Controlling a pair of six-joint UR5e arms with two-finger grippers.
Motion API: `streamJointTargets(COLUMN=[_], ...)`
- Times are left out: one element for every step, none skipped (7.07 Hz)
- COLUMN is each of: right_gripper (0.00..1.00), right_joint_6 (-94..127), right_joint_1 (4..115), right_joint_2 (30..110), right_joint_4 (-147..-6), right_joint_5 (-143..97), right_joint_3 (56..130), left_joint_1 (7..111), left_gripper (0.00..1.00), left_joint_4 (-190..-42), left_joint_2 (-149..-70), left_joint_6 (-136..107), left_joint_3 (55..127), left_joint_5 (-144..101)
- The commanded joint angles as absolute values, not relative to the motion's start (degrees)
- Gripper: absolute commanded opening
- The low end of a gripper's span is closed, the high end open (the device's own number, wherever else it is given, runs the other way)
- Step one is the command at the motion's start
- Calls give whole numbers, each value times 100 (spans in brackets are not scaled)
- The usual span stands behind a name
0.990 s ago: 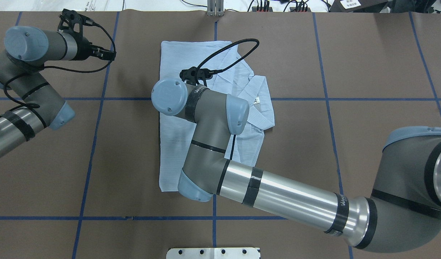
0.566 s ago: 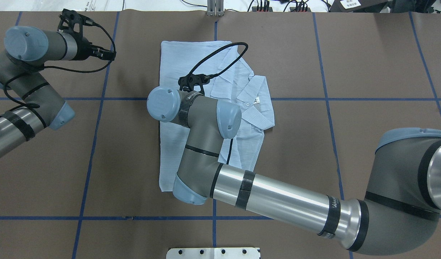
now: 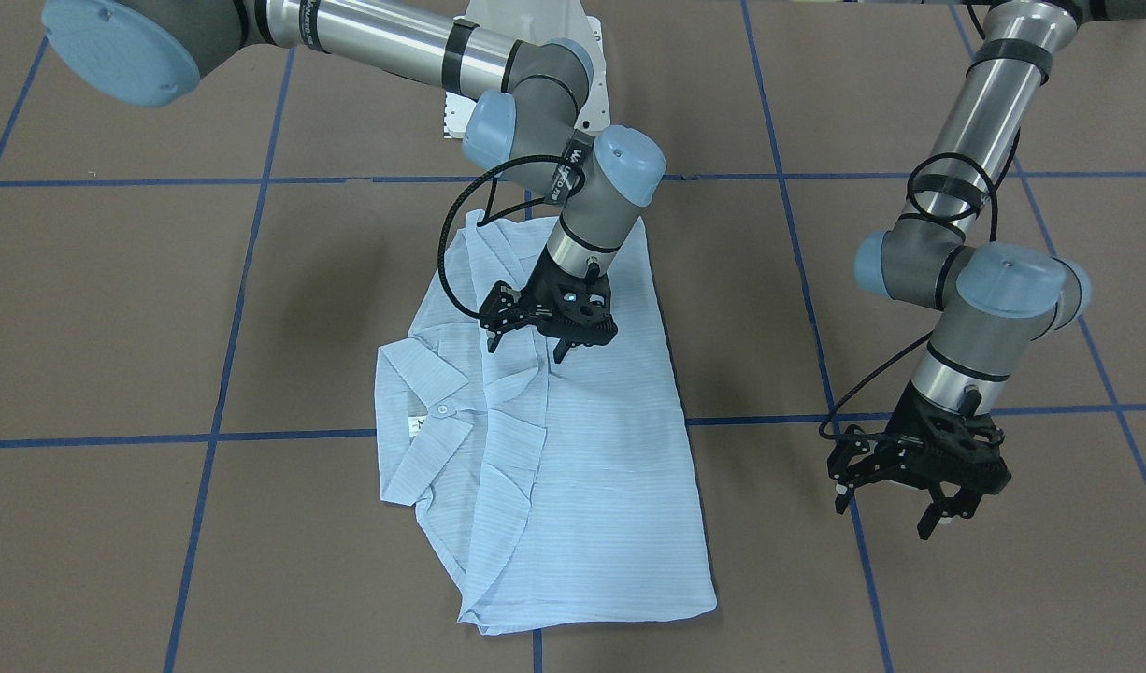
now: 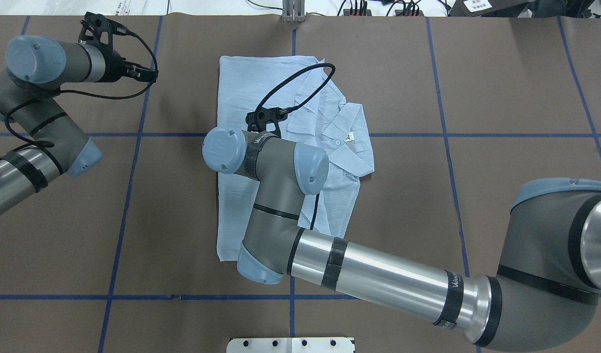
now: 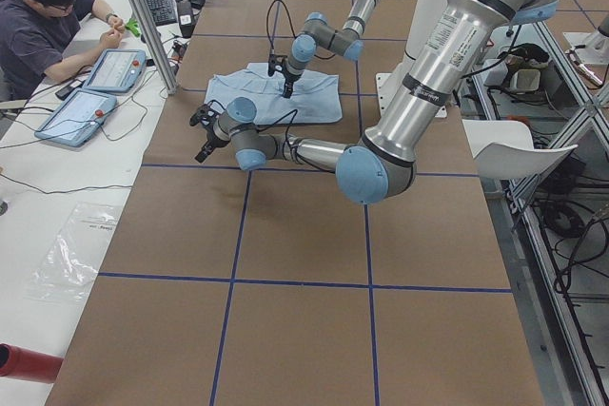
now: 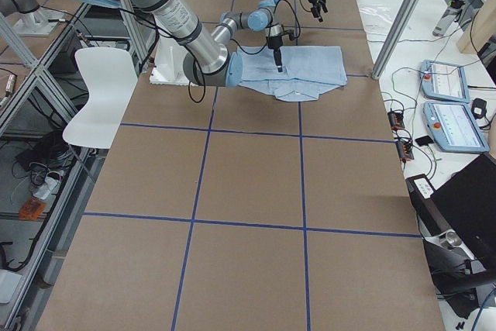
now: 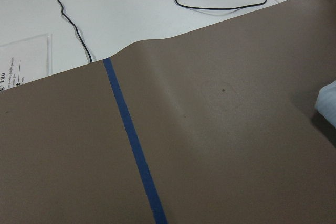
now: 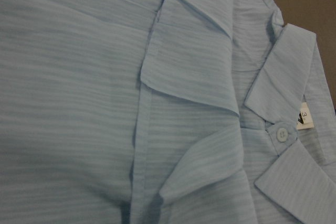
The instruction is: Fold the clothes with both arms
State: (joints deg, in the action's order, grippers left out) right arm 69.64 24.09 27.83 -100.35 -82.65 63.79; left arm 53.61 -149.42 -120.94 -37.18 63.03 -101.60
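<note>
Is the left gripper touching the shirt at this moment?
No, in the front-facing view the left gripper hangs over bare table, clearly apart from the shirt.

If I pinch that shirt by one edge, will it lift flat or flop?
Probably flop: the shirt is thin, with soft wrinkles and loose flaps beside the collar. Likely light too, so its folded layers may slide apart when lifted.
</note>
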Motion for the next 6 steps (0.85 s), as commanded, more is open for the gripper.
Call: streamJointTargets(right_gripper=[100,100,100,100,100,100], right_joint_6=[6961,6952,6865,6690,6662,6514], right_joint_1=[2408,2400,2408,2408,2417,2426], right_joint_2=[2786,2777,2777,2760,2795,2778], right_joint_4=[-10107,-10212,-10343,-10597,-10678,-11070], right_joint_5=[-8209,-8165,-8165,-8156,-8113,-8095], right_joint_3=[6328,6337,6346,6381,6381,6459], left_joint_1=[5361,5353,5353,5353,5353,5344], left_gripper=[100,100,100,100,100,100], left_joint_4=[-14941,-14941,-14933,-14941,-14941,-14941], left_joint_2=[-12094,-12094,-12094,-12094,-12094,-12094], left_joint_6=[-3718,-3718,-3718,-3718,-3726,-3727], left_joint_3=[6302,6302,6302,6302,6310,6311], left_joint_5=[-10160,-10160,-10160,-10160,-10160,-10160])
